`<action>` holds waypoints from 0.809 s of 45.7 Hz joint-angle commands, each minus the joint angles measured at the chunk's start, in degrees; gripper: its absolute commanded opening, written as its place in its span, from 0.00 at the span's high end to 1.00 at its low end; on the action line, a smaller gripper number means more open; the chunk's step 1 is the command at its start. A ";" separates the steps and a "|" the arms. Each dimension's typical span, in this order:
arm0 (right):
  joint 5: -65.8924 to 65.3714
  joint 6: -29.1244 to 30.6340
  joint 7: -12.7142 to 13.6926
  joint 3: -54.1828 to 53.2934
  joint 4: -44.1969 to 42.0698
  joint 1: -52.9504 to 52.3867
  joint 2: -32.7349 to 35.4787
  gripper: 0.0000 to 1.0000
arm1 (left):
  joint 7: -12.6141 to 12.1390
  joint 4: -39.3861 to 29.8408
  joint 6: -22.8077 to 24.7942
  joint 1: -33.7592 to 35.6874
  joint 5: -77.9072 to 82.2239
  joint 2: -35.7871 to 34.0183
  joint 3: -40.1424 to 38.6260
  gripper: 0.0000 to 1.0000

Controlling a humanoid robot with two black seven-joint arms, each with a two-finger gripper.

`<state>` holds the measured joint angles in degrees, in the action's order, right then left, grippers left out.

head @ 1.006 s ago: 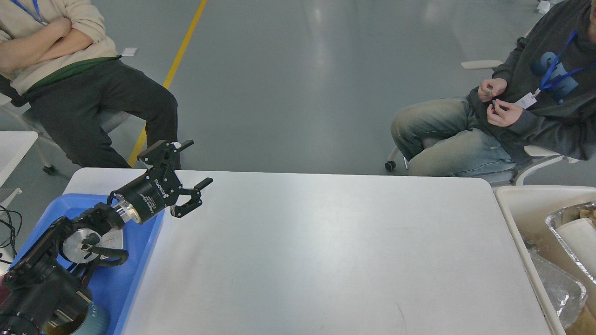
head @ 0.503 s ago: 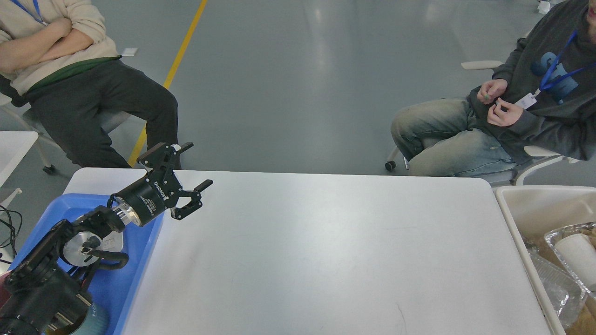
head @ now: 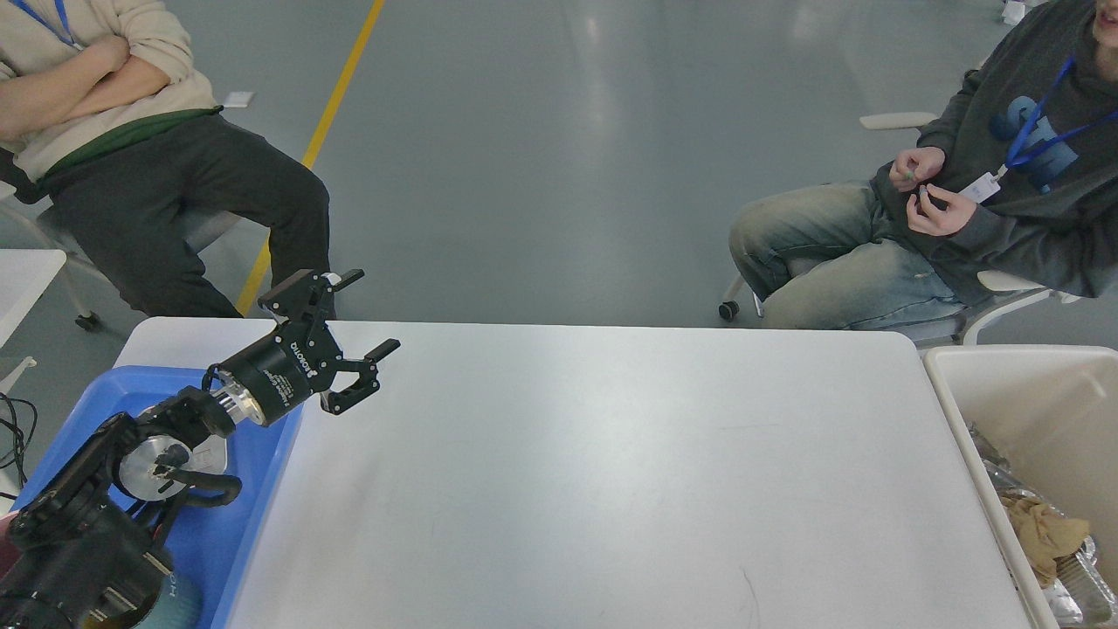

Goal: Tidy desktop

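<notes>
The white worktop [head: 611, 472] fills the middle of the room, bare between a blue tray [head: 262, 489] and a beige bin [head: 1004, 393]. The left pincer [head: 354, 314] hovers over its far left corner, fingers spread wide, holding nothing. Tidying looks nearly finished; next it likely only needs to pull back.

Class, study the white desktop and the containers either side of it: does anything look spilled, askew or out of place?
Nothing stands out. The desktop shows only faint scuffs, the left gripper hangs open above the blue tray, and crumpled waste sits inside the beige bin.

Beige bin [head: 961, 384] cut by right edge; blue tray [head: 262, 472] partly hidden under left arm; desktop [head: 611, 472] near edge cropped
</notes>
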<state>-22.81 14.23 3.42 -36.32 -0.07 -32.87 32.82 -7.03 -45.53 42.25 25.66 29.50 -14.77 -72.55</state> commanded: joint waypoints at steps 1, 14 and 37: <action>1.44 7.73 -0.43 -8.31 1.29 -6.24 -0.12 0.00 | 0.00 0.00 -0.07 0.09 -0.05 -0.18 -0.04 0.03; 4.35 19.87 -5.25 -26.08 11.13 -8.45 -7.50 0.00 | 0.18 0.00 -4.10 0.62 -0.84 -0.35 -0.84 0.03; 10.93 32.79 -17.39 -27.31 11.23 -1.06 -12.87 0.00 | 0.79 0.00 -8.94 0.53 -3.57 1.67 -0.22 0.03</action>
<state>-15.61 46.50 -13.73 -63.61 11.06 -35.08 19.99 -6.25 -45.53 34.13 26.10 25.93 -13.24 -72.69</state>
